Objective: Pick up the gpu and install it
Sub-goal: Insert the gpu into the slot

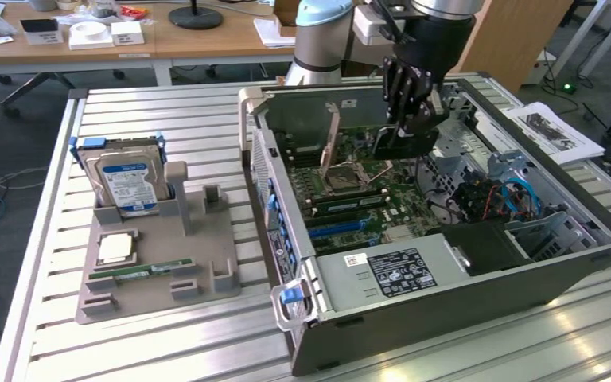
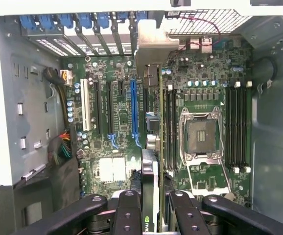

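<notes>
The gpu (image 1: 397, 145), a thin dark card, hangs upright inside the open computer case (image 1: 284, 263), just above the green motherboard (image 1: 391, 203). My gripper (image 1: 407, 119) is shut on the card's upper edge. In the wrist view the gpu (image 2: 151, 164) appears edge-on between my black fingers (image 2: 128, 210), and its silvery bracket (image 2: 153, 46) reaches the case's rear slot openings. The card hangs beside the long blue slot (image 2: 132, 110), between it and the memory slots.
The empty CPU socket (image 2: 200, 134) lies near the card. Cables and metal drive brackets fill the case's other end. A grey fixture (image 1: 157, 278) at the exterior view's left holds a hard drive (image 1: 127, 181), a CPU (image 1: 117, 247) and a RAM stick (image 1: 141, 271). Papers (image 1: 552, 131) lie at the right.
</notes>
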### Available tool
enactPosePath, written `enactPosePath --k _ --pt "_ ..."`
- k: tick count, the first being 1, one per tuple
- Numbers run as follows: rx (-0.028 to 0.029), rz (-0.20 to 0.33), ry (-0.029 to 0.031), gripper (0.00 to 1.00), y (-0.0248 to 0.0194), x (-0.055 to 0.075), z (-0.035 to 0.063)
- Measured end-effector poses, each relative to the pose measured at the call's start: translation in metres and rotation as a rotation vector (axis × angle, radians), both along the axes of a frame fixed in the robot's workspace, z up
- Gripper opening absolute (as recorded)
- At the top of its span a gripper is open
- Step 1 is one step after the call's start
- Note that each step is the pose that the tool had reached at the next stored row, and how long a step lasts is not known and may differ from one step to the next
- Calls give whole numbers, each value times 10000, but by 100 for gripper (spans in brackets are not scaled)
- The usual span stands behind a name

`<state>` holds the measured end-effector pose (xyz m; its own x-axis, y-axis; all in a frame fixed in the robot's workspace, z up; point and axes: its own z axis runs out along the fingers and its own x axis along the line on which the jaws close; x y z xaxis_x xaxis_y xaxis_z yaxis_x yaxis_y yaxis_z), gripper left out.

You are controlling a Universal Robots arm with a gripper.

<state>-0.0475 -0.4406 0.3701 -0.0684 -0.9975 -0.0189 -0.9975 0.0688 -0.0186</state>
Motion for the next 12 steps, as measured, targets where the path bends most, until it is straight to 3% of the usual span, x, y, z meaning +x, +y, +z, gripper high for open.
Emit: enactPosePath --k 12 --pt "-1 84 15 27 0 -11 -180"
